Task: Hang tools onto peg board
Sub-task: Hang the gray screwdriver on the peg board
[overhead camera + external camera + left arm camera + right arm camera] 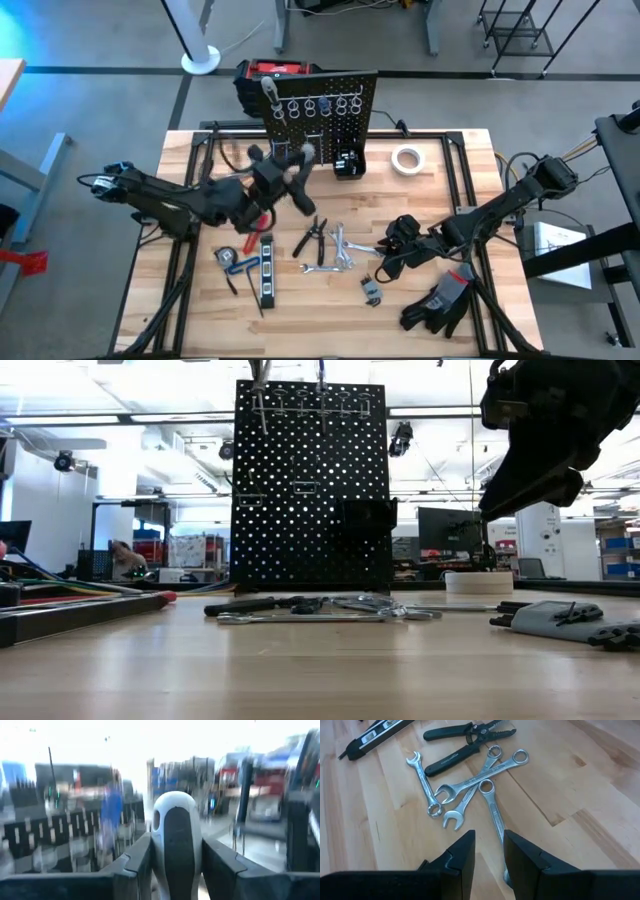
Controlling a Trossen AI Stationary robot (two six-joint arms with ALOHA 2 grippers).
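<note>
The black peg board (320, 105) stands upright at the table's far edge, with silver ring hooks (322, 103) along its top and a small black bin (348, 162). It also shows in the low view (310, 485). My left gripper (290, 178) is in front of the board, shut on a tool with a grey-and-black handle (172, 815). My right gripper (397, 240) hovers above several silver wrenches (465, 790), its fingers (462, 855) a narrow gap apart and empty. Black pliers (465, 740) and a level (266, 272) lie flat on the table. My left gripper pinches the tool's grey-and-black handle (175, 845) between its two fingers (135, 865). The handle's rounded end (172, 802) stands out past the fingertips. The tool is lifted clear of the table, in front of the peg board.
A white tape roll (405, 158) lies right of the board. Black gloves (440, 300) lie at the near right. A red-handled tool (255, 222) and a blue-handled one (228, 258) lie near the left arm. A red-and-black box (270, 75) stands behind the board.
</note>
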